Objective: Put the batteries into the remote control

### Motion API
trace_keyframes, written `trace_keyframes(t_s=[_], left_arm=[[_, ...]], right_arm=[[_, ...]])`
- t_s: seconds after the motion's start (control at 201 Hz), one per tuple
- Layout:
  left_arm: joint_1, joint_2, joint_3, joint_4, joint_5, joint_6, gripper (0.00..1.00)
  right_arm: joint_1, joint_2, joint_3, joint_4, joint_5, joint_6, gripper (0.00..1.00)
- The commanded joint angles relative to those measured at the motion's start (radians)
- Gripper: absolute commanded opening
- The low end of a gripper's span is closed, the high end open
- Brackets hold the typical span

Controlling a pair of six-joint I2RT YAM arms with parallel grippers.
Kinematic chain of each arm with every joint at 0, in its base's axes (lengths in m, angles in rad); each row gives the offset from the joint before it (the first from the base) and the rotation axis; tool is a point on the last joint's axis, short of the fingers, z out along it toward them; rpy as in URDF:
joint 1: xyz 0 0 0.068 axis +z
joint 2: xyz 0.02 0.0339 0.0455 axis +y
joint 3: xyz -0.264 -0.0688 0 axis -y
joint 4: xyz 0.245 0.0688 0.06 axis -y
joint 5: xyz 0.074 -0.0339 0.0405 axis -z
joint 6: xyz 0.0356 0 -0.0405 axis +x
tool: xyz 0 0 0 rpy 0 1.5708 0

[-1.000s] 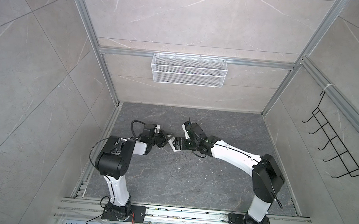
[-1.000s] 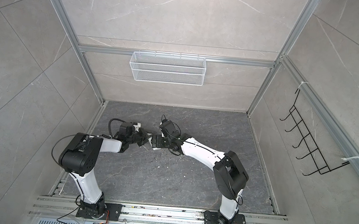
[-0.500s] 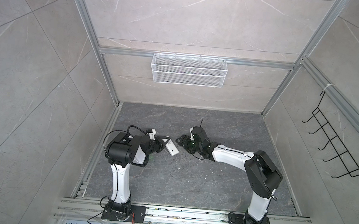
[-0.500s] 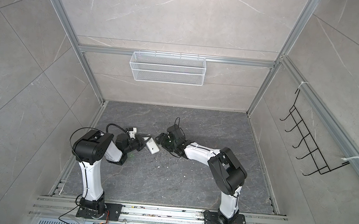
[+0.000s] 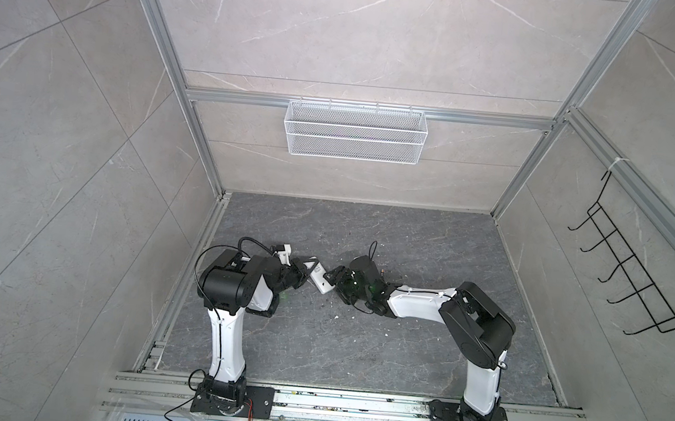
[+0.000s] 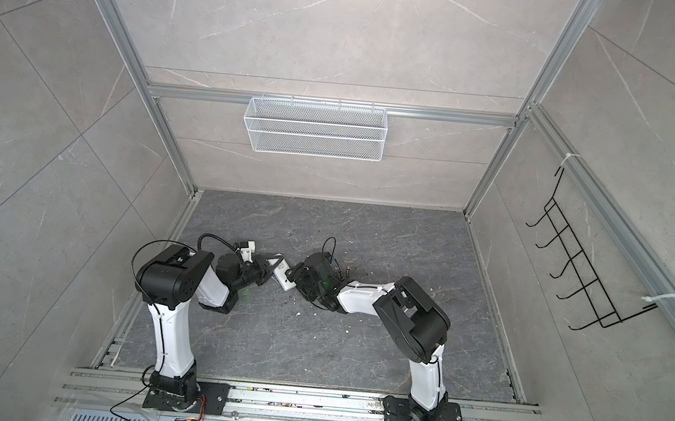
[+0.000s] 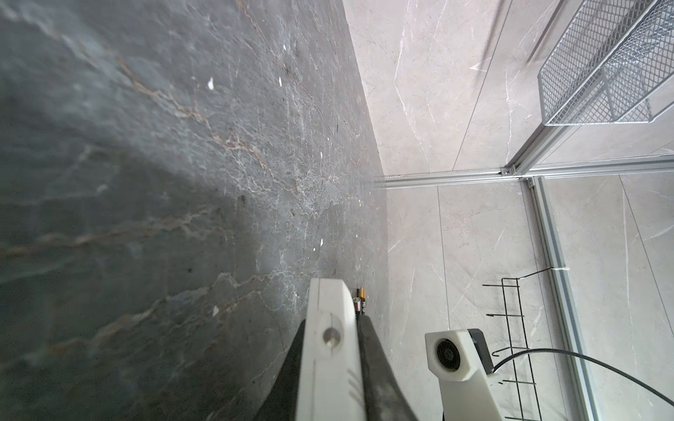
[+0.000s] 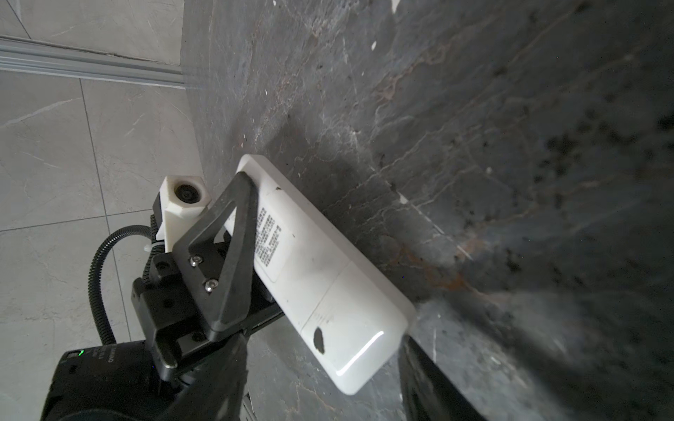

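The remote control [image 5: 318, 281] [image 6: 283, 276] hangs just above the dark floor between the two arms, plain white back with a printed label [image 8: 270, 240] toward the right wrist camera. My left gripper [image 5: 306, 272] [image 7: 333, 320] is shut on its front and back faces; one black finger [image 8: 237, 233] lies over the back. My right gripper [image 5: 333, 282] [image 8: 321, 342] is open, its jaws standing either side of the remote's free end. The batteries [image 7: 361, 298] lie side by side on the floor beyond the remote, copper bands showing.
A white wire basket [image 5: 354, 132] hangs on the back wall and a black hook rack [image 5: 629, 283] on the right wall. White specks [image 5: 336, 317] dot the floor. An aluminium rail [image 5: 352, 404] runs along the front by both arm bases.
Both arms have folded back with their elbows raised while the remote stays in the left grip. The right jaws have narrowed round the remote's free end.
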State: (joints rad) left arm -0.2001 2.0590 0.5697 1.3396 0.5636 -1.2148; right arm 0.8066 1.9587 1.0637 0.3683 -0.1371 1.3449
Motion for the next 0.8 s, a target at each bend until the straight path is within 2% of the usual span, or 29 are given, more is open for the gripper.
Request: trace_keyframes(t_s=[0.0, 0.418, 0.792], left_arm=[[0.004, -0.057, -0.01, 0.076, -0.011, 0.011, 0.0], [0.014, -0.089, -0.036, 0.077, -0.031, -0.003, 0.0], [0.032, -0.094, -0.043, 0.075, -0.034, -0.009, 0.0]], right_arm=[[0.019, 0.03, -0.019, 0.05, 0.039, 0.055, 0.66], [0.058, 0.057, 0.036, -0.047, 0.077, 0.046, 0.71], [0.057, 0.029, -0.035, -0.037, 0.119, 0.068, 0.65]])
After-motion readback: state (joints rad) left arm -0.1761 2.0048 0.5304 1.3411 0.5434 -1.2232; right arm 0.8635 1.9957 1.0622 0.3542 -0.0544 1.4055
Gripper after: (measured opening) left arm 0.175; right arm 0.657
